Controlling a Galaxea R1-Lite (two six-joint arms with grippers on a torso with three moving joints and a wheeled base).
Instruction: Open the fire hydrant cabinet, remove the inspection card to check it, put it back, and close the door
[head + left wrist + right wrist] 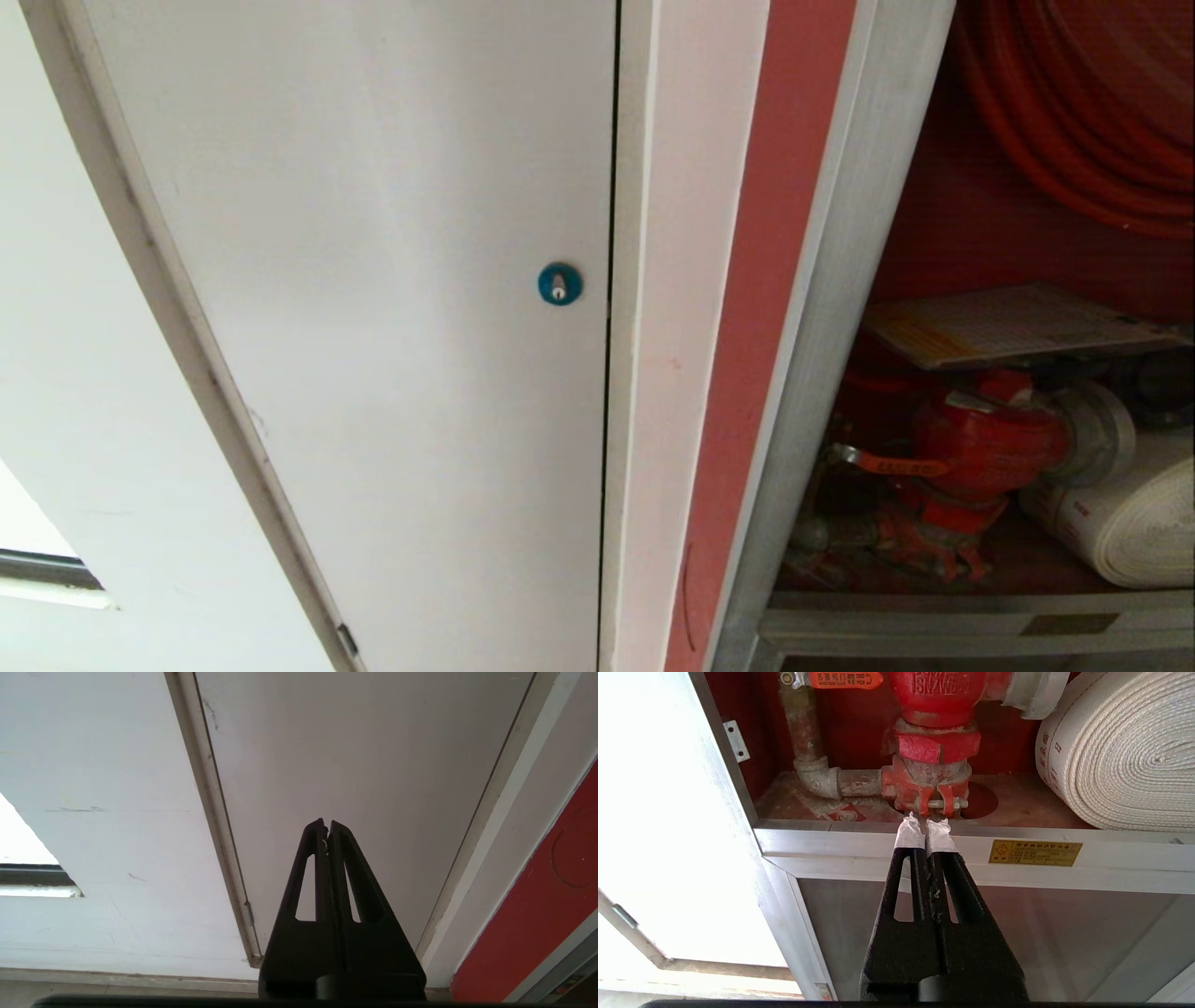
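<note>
White wall panel (350,756) faces left gripper (327,823), right gripper (927,823): both jaws pressed together, empty.

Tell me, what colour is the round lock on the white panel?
Blue round lock, with a pale centre; the head view shows it best.

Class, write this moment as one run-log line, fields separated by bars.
fire hydrant cabinet: open | inspection card: lying above red valve | left gripper: shut, empty | right gripper: shut, empty
</note>
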